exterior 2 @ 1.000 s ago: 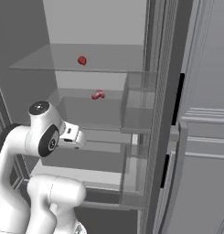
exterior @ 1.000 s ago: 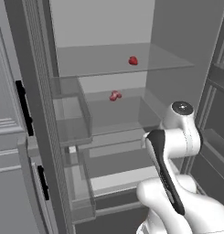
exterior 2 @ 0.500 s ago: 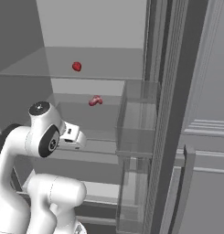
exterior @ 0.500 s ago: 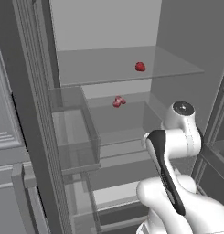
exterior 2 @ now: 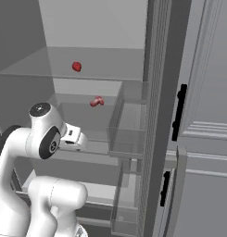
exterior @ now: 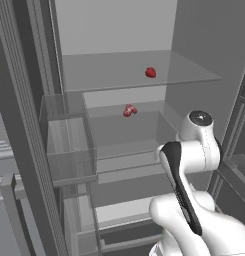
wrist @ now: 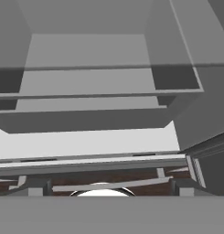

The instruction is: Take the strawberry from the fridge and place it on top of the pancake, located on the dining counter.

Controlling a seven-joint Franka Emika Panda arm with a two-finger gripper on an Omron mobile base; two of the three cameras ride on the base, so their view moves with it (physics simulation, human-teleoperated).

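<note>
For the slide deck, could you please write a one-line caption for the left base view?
Open fridge with the strawberry on an upper clear shelf, another red item a shelf below, white arm raised in front.

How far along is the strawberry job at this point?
Done: the fridge stands open. In hand: nothing yet; the strawberry sits on an upper glass shelf, with a second red item one shelf lower, and the arm is folded below both. Left: reach in, grasp the strawberry, carry it to the pancake on the dining counter.
</note>
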